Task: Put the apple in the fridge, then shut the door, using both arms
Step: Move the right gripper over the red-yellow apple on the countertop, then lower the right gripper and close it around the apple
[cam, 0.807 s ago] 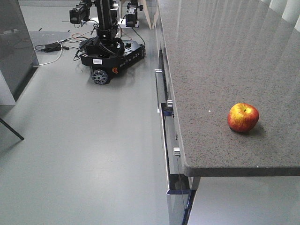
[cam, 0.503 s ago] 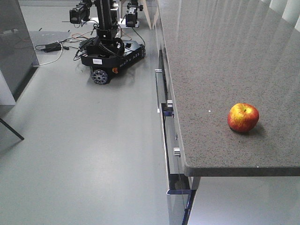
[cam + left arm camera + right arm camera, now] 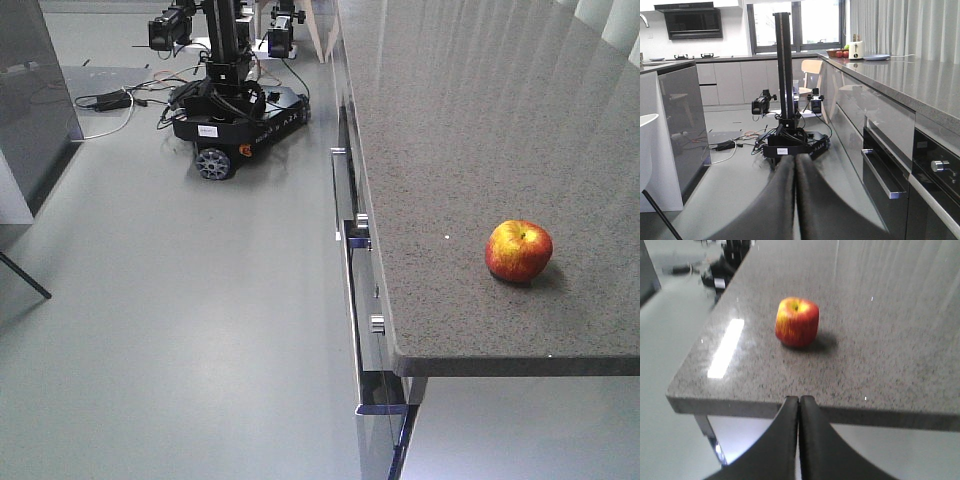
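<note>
The apple (image 3: 518, 250) sits on the counter (image 3: 450, 130) — left gripper (image 3: 795, 159) and right gripper (image 3: 799, 400) both pinched together, empty — far fruit basket (image 3: 838, 52) indistinct.

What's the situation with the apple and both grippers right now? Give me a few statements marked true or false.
1. The apple sits on the grey countertop. True.
2. The right gripper is shut on the apple. False: its fingers are pressed together with nothing between them, and the apple lies apart from it, further in on the countertop.
3. The left gripper is shut and holds nothing. True.
4. The apple overhangs the countertop's edge. False: it rests wholly on the surface, set back from the edge.
5. A black wheeled robot base stands on the floor beside the cabinets. True.
</note>
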Controlling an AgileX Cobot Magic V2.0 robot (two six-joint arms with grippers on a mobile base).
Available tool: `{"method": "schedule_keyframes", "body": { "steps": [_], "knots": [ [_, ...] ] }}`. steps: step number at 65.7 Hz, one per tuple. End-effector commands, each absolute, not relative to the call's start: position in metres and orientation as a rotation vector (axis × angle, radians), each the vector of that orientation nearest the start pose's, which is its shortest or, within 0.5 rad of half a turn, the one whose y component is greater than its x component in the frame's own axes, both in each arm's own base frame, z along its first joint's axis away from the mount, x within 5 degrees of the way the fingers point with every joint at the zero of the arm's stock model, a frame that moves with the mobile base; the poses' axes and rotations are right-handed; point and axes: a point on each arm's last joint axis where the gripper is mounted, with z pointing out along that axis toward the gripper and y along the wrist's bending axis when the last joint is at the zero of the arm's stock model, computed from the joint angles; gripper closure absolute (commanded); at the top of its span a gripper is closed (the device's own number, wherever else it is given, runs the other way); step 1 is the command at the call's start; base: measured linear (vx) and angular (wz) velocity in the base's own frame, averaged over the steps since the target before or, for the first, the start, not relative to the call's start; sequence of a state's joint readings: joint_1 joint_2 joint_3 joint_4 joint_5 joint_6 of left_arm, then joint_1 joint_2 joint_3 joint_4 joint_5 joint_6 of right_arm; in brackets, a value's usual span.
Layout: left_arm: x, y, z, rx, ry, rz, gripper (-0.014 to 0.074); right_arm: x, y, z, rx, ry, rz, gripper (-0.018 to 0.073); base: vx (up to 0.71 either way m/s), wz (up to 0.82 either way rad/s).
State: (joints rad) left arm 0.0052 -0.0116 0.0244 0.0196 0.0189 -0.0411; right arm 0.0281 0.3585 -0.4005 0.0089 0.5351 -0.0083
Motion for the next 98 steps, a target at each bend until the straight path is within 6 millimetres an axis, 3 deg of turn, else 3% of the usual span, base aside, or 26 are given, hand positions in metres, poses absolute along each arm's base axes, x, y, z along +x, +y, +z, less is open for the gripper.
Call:
{"method": "schedule_keyframes", "body": {
  "steps": [1, 38, 47, 60, 68, 83, 98],
  "knots": [
    [0.056, 0.000, 0.202, -0.022, 1.458, -0.025, 0.0602, 0.092, 0.002, 0.298, -0.045, 1.980, 0.000, 0.0561, 0.00, 0.00],
    [0.056, 0.000, 0.202, -0.022, 1.458, -0.025, 0.0602, 0.161, 0.004, 0.320, -0.056, 2.332, -0.001, 0.0502, 0.00, 0.00],
    [0.056, 0.000, 0.202, -0.022, 1.458, -0.025, 0.0602, 0.175, 0.004, 0.329, -0.061, 2.370, -0.003, 0.0386, 0.00, 0.00],
    [0.056, 0.000, 0.202, -0.022, 1.458, -0.025, 0.0602, 0.195, 0.004, 0.347, -0.063, 2.353, -0.004, 0.0122, 0.00, 0.00],
    [0.056, 0.000, 0.202, -0.022, 1.458, -0.025, 0.0602, 0.209, 0.005, 0.357, -0.063, 2.346, -0.004, 0.0033, 0.00, 0.00],
    [0.056, 0.000, 0.202, -0.022, 1.458, -0.025, 0.0602, 0.245, 0.006, 0.367, -0.066, 2.364, -0.005, 0.0015, 0.00, 0.00],
    [0.056, 0.000, 0.202, -0.022, 1.458, -0.025, 0.0602, 0.288, 0.008, 0.357, -0.067, 2.429, 0.020, 0.0015, 0.00, 0.00]
  ]
}}
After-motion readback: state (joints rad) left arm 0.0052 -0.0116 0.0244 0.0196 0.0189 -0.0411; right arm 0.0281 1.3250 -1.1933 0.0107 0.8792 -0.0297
